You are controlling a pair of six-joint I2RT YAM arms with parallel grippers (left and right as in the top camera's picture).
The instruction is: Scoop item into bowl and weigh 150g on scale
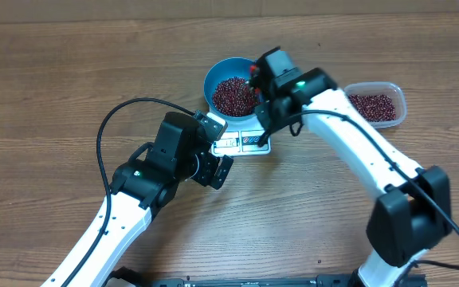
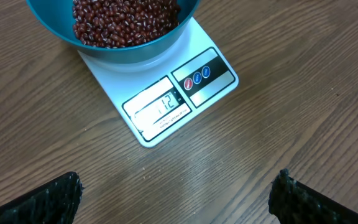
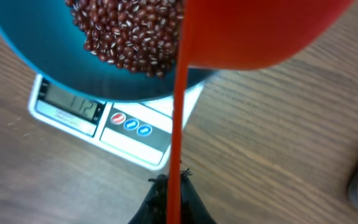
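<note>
the right fingers (image 3: 157, 200) pinch shut on the thin handle of a red scoop (image 3: 260, 31), whose cup sits at upper right by the rim of the blue bowl (image 3: 55, 68) of beans (image 3: 129, 31) on the scale (image 3: 135, 134). the left fingers (image 2: 48, 199) gape wide, empty, in the lower corners, apart from the scale.

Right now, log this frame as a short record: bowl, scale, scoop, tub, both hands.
bowl: blue, on the scale, holding beans
scale display: digits showing, about 112
scoop: red, by the bowl's rim
right hand: shut on scoop handle
left hand: open, empty, near the scale
tub: clear, beans inside, right of bowl
</note>
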